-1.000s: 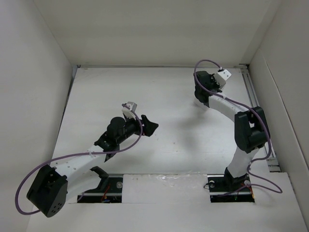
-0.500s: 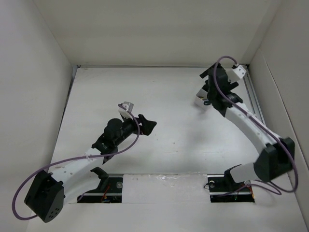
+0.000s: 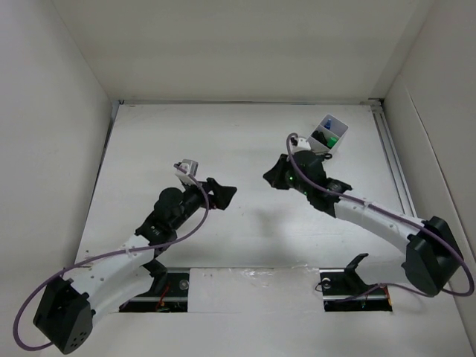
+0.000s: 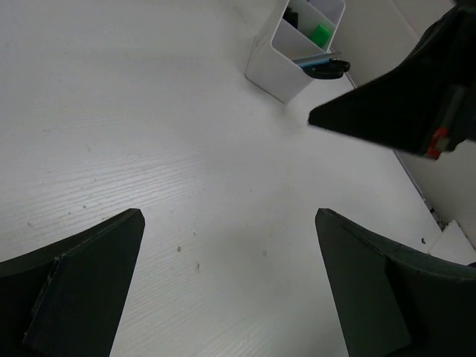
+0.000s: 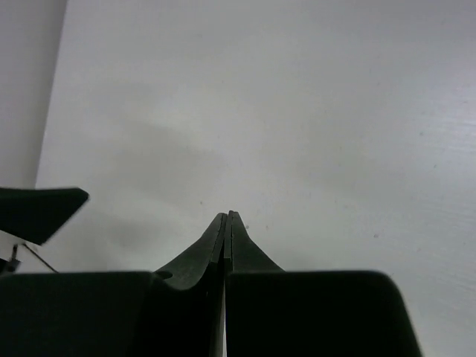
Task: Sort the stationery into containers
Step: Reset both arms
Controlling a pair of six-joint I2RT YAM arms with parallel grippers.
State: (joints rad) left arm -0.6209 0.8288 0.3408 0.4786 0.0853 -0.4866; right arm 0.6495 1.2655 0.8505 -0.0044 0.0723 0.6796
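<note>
The white bin [image 3: 328,134] stands at the back right of the table. It holds a green highlighter [image 3: 335,138] and a light-blue pen [image 3: 328,126]. In the left wrist view the bin [image 4: 277,65] shows divided compartments with the green highlighter [image 4: 321,33], a black marker [image 4: 294,18] and the black-handled scissors [image 4: 328,68] over its rim. My left gripper [image 3: 225,192] is open and empty above the table's middle [image 4: 229,219]. My right gripper [image 3: 268,176] is shut and empty [image 5: 226,216], pointing left toward the left gripper, apart from the bin.
White walls enclose the table on the left, back and right. A metal rail [image 3: 393,163] runs along the right edge. The right gripper's finger [image 4: 394,111] shows in the left wrist view, and the left gripper's finger [image 5: 41,212] shows in the right wrist view.
My right arm swung from over the bin at the back right down and left toward the table's middle, uncovering the bin. My left arm shifted slightly left and back.
</note>
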